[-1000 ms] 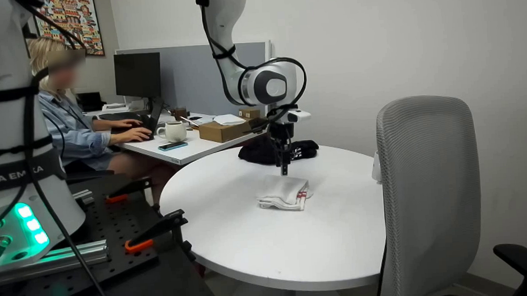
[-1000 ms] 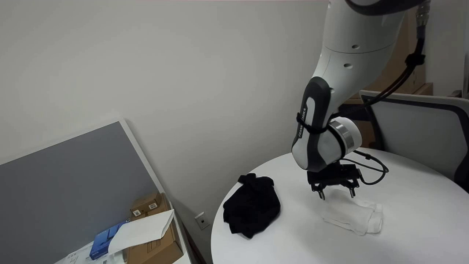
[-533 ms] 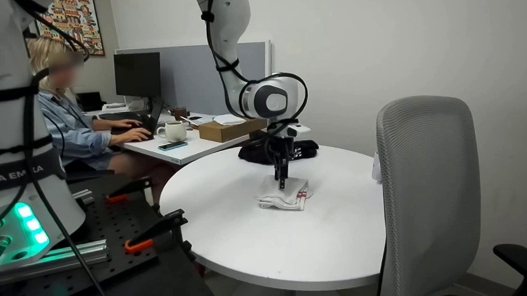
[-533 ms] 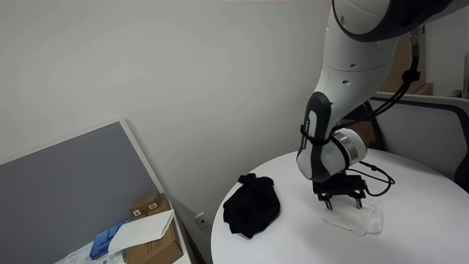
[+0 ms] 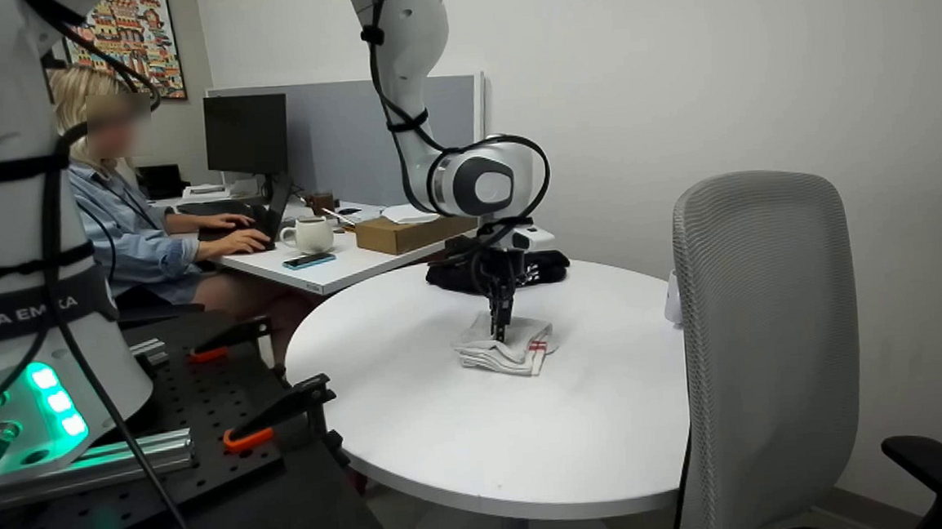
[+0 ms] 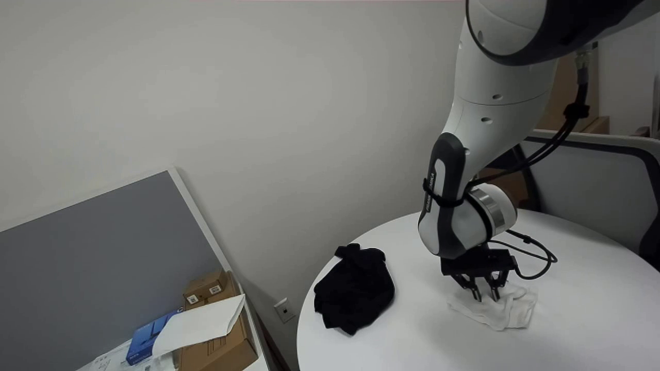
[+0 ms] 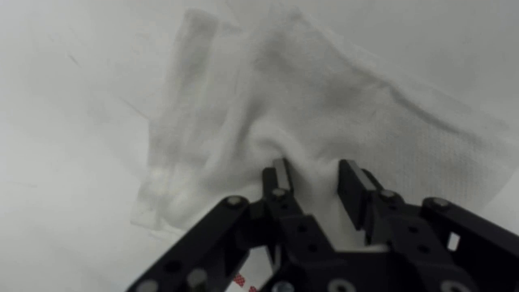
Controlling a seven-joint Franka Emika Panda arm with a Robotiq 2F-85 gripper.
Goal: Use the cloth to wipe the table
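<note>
A white folded cloth with red stripes at one corner lies on the round white table. In both exterior views my gripper points down onto it, fingertips at the cloth's upper surface. The wrist view shows the gripper partly narrowed, its pads still apart. Fabric of the cloth rises in wrinkles between and ahead of the two fingers. The fingertips' lowest ends sink into the folds and are partly hidden.
A black fabric item lies near the table's edge, behind the gripper in an exterior view. A grey office chair stands against the table. Beside it is a desk with a cardboard box, a mug and a seated person.
My gripper has come down from above the cloth onto it. Its fingers have drawn closer together, and the cloth has wrinkled and shifted slightly between them.
</note>
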